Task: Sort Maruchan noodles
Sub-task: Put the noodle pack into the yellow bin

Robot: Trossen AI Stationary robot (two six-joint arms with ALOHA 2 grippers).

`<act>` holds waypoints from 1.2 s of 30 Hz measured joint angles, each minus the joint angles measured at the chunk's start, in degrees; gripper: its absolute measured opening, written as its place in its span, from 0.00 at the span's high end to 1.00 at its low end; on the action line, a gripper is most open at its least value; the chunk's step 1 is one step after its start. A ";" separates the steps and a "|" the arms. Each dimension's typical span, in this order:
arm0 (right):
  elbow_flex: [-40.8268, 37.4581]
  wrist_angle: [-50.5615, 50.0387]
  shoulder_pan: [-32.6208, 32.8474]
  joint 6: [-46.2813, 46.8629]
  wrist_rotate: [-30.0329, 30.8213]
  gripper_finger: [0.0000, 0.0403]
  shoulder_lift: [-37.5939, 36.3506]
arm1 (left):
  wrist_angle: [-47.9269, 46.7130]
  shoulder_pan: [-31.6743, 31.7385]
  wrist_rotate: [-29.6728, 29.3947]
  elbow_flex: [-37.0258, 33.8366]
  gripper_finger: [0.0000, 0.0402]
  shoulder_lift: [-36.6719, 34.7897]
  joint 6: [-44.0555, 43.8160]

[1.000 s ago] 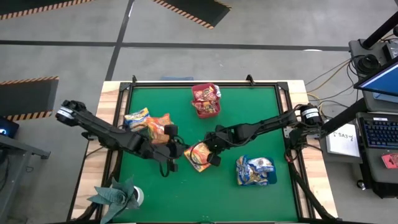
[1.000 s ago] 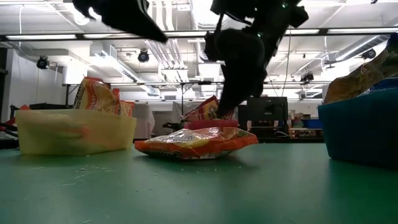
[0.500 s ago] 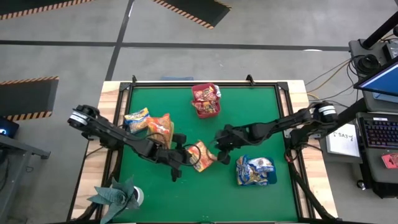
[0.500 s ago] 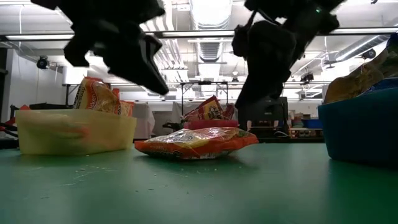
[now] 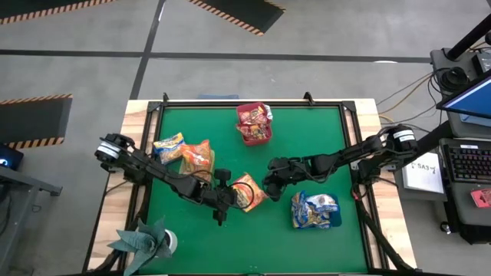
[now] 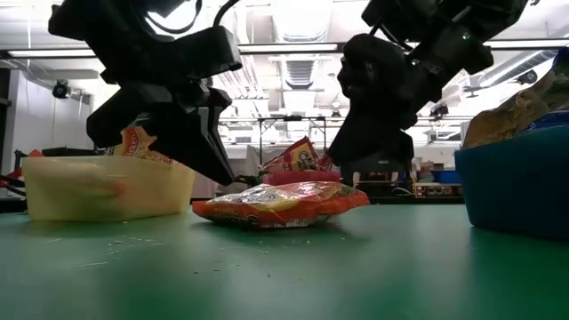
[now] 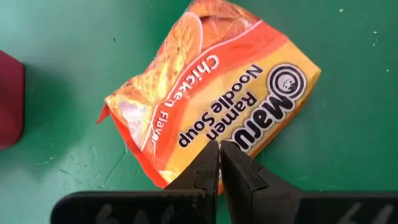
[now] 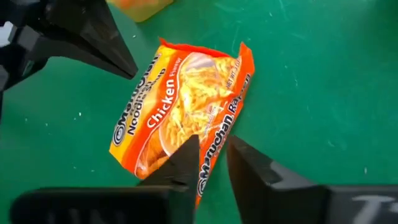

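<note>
We judge sorting nearly done: only 1 orange chicken Maruchan packet (image 5: 248,192) lies loose on the green mat (image 5: 307,138), centre of the high view. Other packets sit in the yellow tray (image 6: 107,185) at left, red tray (image 5: 254,124) at top, blue tray (image 5: 316,211) at lower right. Left gripper (image 7: 219,163) sits pinched together, empty, at the packet's edge; right gripper (image 8: 211,163) hangs narrowly parted, empty, above it.

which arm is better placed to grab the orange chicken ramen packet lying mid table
Probably the right. The left gripper sits at the orange crinkly plastic chicken ramen packet, fingers shut at its edge, nearer the yellow-green plastic tray of orange packets. The right gripper hovers slightly open beside it.
</note>
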 joint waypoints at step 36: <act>0.16 16.88 -2.65 9.13 -10.26 0.19 12.21 | 1.92 0.76 1.31 -0.69 1.00 3.75 -3.61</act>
